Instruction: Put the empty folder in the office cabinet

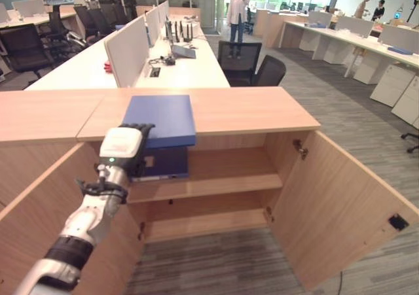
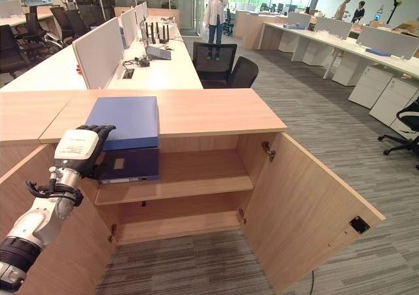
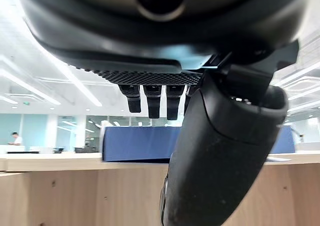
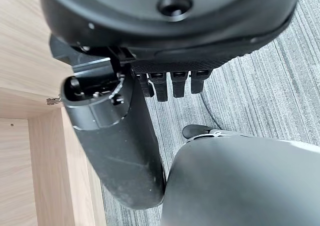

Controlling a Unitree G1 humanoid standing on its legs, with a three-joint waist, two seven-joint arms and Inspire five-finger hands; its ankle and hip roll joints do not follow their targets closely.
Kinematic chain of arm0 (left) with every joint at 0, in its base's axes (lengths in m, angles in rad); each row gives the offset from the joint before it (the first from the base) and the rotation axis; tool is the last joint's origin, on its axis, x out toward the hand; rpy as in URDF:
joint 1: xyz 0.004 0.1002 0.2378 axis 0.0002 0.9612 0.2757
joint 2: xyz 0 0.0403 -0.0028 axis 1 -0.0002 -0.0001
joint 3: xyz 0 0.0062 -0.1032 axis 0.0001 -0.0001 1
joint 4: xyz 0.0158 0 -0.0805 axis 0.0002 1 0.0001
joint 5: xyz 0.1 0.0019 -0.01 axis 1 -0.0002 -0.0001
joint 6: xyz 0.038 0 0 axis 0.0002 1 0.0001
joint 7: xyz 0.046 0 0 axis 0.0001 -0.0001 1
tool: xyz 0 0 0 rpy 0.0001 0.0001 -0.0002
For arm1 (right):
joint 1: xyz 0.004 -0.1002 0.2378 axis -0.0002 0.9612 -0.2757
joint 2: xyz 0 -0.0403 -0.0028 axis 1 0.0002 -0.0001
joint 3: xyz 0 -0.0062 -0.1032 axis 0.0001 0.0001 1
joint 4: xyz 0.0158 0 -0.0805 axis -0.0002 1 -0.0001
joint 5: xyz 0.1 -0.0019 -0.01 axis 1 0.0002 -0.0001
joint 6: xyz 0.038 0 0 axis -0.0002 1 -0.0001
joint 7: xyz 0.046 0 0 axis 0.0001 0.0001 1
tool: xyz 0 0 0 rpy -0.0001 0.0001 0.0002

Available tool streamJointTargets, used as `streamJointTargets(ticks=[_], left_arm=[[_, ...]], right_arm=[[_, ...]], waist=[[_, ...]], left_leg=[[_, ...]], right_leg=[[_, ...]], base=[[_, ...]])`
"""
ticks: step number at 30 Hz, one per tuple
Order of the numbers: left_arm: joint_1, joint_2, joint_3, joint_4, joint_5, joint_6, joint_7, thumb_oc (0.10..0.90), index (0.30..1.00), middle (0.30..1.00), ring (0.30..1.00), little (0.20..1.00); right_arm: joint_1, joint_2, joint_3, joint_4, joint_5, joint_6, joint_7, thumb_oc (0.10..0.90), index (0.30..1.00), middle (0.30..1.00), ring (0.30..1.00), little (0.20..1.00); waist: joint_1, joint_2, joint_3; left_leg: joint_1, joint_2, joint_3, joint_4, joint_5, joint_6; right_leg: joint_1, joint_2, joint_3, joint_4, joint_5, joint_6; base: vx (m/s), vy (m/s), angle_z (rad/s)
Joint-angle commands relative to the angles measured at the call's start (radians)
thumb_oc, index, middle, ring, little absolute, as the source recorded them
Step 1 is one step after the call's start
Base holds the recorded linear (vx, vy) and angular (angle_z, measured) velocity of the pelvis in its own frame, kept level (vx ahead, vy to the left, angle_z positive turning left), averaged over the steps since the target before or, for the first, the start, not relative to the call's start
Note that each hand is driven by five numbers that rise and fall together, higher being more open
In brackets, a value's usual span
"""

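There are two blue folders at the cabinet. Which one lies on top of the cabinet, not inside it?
The lighter blue folder lies flat on the cabinet top, under the left hand's fingers. The darker folder sits below it on the upper shelf.

Head eyes look down on the cabinet (image 1: pixel 196 112); wrist cameras peer along each hand, close.

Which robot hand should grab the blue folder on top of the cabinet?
Probably the left. The left hand is already at the near edge of the blue folder on the cabinet top. The right hand hangs low over the carpet, away from it.
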Motion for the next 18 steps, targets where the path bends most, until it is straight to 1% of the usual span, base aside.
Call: streamJointTargets(ticks=[1,18], left_arm=[[-0.284,0.072,0.022,0.052,0.064,0.029,0.093,0.8,0.9,0.9,0.9,0.9],[-0.377,0.138,-0.051,0.205,0.08,0.063,0.119,0.8,0.9,0.9,0.9,0.9]], right_arm=[[-0.015,-0.026,0.047,0.048,-0.025,0.005,0.001,0.8,0.9,0.9,0.9,0.9],[-0.009,-0.037,0.057,0.044,-0.02,-0.004,0.001,0.8,0.9,0.9,0.9,0.9]], waist=[[-0.011,0.005,-0.011],[-0.02,0.006,-0.014]], left_leg=[[0.038,-0.013,-0.064,-0.003,-0.12,-0.002],[0.04,-0.016,-0.053,-0.003,-0.12,-0.001]], right_leg=[[0.077,-0.022,-0.037,0.008,-0.089,0.08],[0.075,-0.019,-0.03,0.008,-0.087,0.082]], base=[[0.0,0.0,0.0],[0.0,0.0,0.0]])
